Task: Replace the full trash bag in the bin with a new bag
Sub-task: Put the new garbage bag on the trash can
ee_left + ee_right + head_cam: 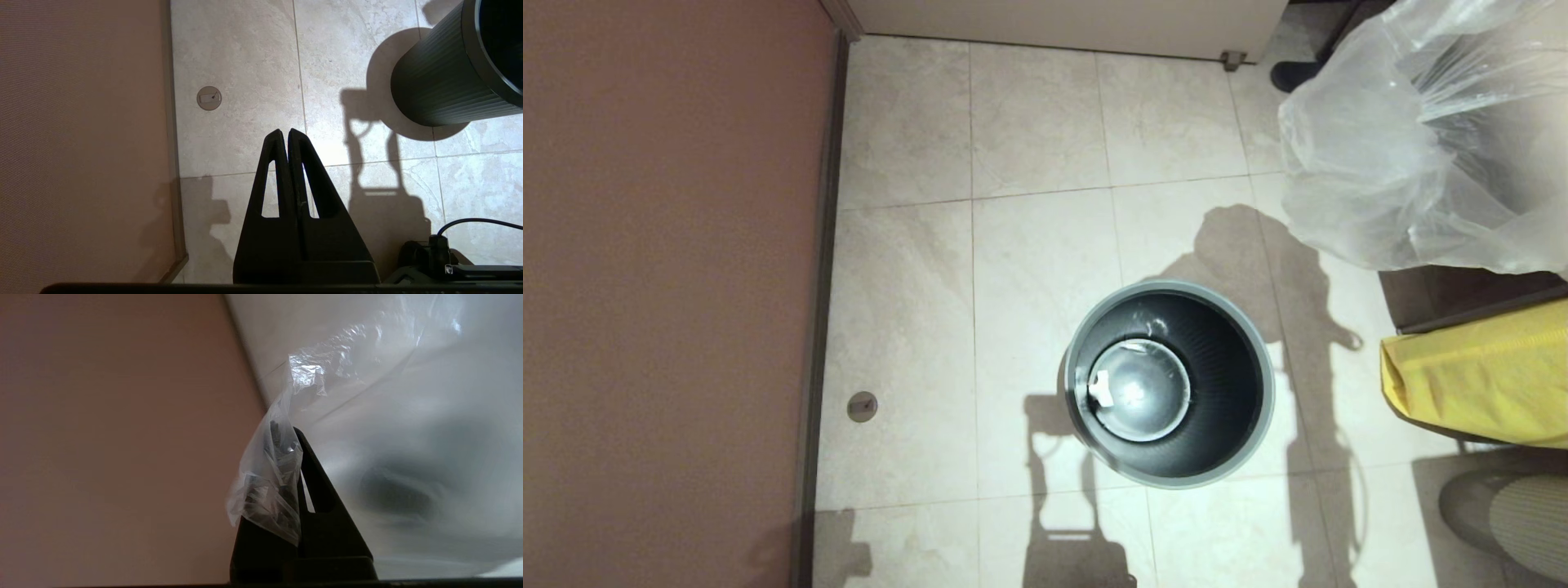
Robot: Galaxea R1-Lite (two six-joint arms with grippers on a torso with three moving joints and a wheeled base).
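Now, left gripper (288,132) parked low, fingers pressed together over floor tiles (1037,122) | bin (1170,384) upright mid-floor, unlined | right gripper (295,433) clenched on new bag (1413,147), billowing beyond the bin, above yellow sack (1478,380).

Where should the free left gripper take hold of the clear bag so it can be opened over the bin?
Probably the loose film edge opposite the right gripper, which is shut on one bunched edge of the new bag. Coming from the bin side seems best: the bag billows up to the bin's right, while the shut left gripper sits low left.
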